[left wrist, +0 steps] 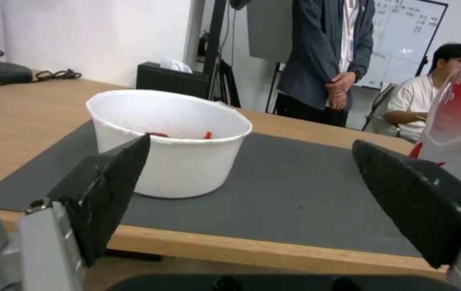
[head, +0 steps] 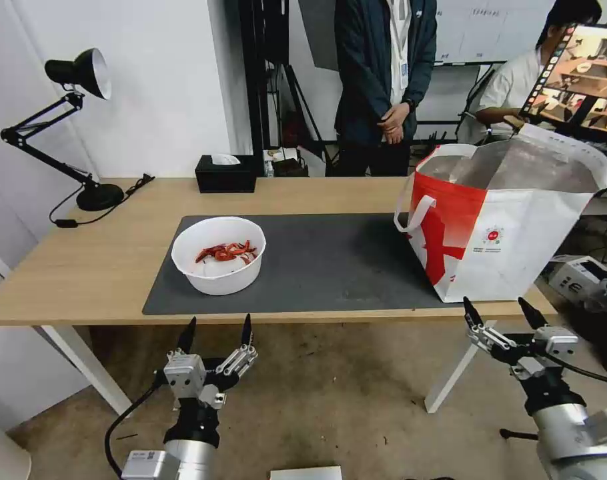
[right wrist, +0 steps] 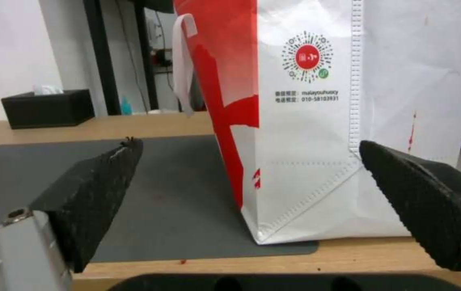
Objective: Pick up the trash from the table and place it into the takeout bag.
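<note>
A white bowl [head: 218, 253] of red peel scraps, the trash, sits on the left part of the dark grey mat [head: 317, 260] on the light-wood table [head: 103, 260]. The bowl [left wrist: 174, 143] is close ahead in the left wrist view. The white-and-red takeout bag [head: 510, 220] stands upright on the right end of the mat, its foil-lined mouth open. Its logo side [right wrist: 317, 101] faces the right wrist camera. My left gripper [head: 217, 333] is open in front of the table's front edge, short of the bowl. My right gripper [head: 502, 312] is open in front of the front edge, short of the bag. Both hold nothing.
A black tissue box [head: 226, 173] stands at the table's back edge. A black desk lamp [head: 77, 120] with its cable occupies the back left corner. White table legs [head: 460, 367] stand below the front edge. Two people are beyond the table. A monitor [head: 583, 80] sits behind the bag.
</note>
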`<state>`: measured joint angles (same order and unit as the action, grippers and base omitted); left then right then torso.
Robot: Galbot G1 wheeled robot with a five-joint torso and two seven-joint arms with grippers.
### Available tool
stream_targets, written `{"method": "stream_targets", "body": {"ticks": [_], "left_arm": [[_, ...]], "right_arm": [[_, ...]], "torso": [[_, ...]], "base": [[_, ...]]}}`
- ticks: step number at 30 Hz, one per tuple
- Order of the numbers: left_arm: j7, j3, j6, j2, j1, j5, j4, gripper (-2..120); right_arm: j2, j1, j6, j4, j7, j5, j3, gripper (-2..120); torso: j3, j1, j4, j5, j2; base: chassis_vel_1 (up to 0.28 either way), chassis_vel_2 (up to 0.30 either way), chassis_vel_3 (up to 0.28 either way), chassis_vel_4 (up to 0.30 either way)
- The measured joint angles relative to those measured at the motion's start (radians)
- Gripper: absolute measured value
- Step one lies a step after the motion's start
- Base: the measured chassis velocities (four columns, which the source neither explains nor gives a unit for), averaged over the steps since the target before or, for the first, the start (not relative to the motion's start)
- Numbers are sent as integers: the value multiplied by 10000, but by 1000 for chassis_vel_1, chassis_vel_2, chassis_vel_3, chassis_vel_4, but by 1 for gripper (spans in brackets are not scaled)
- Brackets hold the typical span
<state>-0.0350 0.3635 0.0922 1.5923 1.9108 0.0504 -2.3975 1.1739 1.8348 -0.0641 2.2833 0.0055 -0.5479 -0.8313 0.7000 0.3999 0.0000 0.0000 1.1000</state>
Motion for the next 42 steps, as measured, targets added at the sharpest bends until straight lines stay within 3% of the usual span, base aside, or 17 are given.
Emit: {"method": "stream_targets", "body": {"ticks": [7, 10, 11, 14, 15, 17, 23, 25, 30, 33, 42], "left_arm": [[-340, 273, -654, -527, -759, 306, 29, 100], [-774, 765, -1897, -1085, -1652, 850, -120, 100], [-774, 765, -1897, -1085, -1652, 850, -120, 100], [-1467, 1106, -3065, -1528, -2776, 1423, -108, 100], [-1467, 1106, -3065, -1528, -2776, 1423, -108, 100], [-1918, 1167, -3950, -2083, -3728, 2264, 30, 100], [-2396, 1075, -4884, -2810, -4827, 3343, 489, 100], [-2776, 900, -5498, -3492, -5954, 4139, 1166, 100], [-3256, 750, -6311, -4202, -7472, 5084, 2203, 100], [-3631, 546, -7023, -4843, -8902, 5690, 3486, 100], [-3758, 179, -8331, -5829, -10812, 6511, 5231, 100]], "right_arm": [[-35, -173, 41, -41, 6, 79, 308, 100], [-237, -504, 199, -163, 48, 189, 802, 100], [-237, -504, 199, -163, 48, 189, 802, 100], [-455, -886, 453, -280, 86, 268, 1263, 100], [-455, -886, 453, -280, 86, 268, 1263, 100], [-479, -1018, 557, -283, 142, 378, 1436, 100], [-465, -1100, 603, -280, 244, 551, 1583, 100], [-424, -1050, 607, -260, 268, 633, 1586, 100], [-376, -1035, 627, -259, 309, 709, 1585, 100], [-288, -1017, 658, -259, 368, 822, 1641, 100], [-191, -1049, 719, -276, 546, 955, 1789, 100]], "torso": [[0, 0, 0, -1, -1], [0, 0, -2, -1, 0], [0, 0, -2, -1, 0], [1, 1, 4, -2, 0], [1, 1, 4, -2, 0], [2, 2, -2, -2, 0], [2, 2, 1, -2, -1], [2, 2, -1, -2, 0], [1, 2, -2, -1, -1], [2, 2, -1, -3, -1], [1, 3, 0, -2, -1]], "base": [[0, 0, 0, 0], [0, 0, 0, 0], [0, 0, 0, 0], [0, 0, 0, 0], [0, 0, 0, 0], [0, 0, 0, 0], [0, 0, 0, 0], [0, 0, 0, 0], [0, 0, 0, 0], [0, 0, 0, 0], [0, 0, 0, 0]]}}
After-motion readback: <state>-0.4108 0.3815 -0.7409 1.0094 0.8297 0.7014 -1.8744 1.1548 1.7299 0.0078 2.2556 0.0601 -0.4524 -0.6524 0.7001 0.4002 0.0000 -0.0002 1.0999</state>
